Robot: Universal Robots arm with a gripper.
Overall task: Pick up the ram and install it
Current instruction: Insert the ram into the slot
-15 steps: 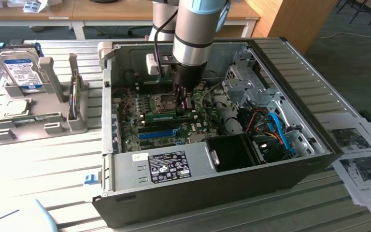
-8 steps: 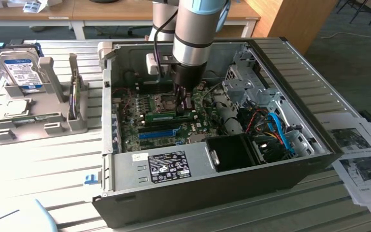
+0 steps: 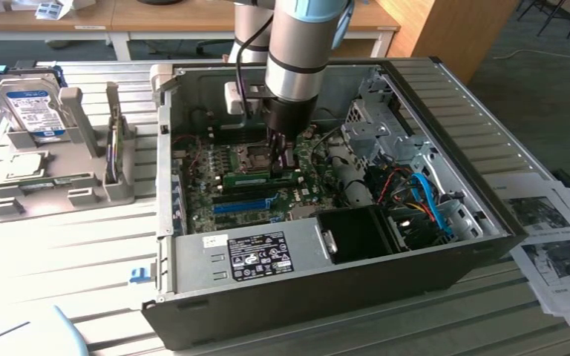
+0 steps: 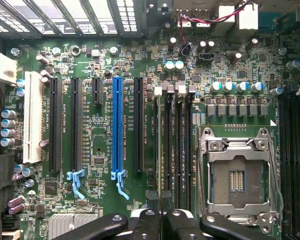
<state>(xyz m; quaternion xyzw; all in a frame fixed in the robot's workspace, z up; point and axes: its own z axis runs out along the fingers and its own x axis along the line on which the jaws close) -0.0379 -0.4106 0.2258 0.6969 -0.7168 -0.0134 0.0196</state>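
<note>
Pickup done: ram (image 3: 258, 179) pinched in closed gripper (image 3: 283, 165), down inside computer case (image 3: 453, 111) at motherboard (image 4: 100, 70) memory slots. Seating apparently unfinished, not released.

Ram (image 3: 261, 178) in the open case (image 3: 483, 133)
Thin, long green stick, level, standing on its long edge on the motherboard (image 3: 202, 212).

Bkgd: wood desks (image 3: 166, 21), grey carpet (image 3: 554, 100)

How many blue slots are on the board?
1. The blue slot sits on the board between black slots. In the exterior view the arm covers part of the board, so another could be hidden.
</note>
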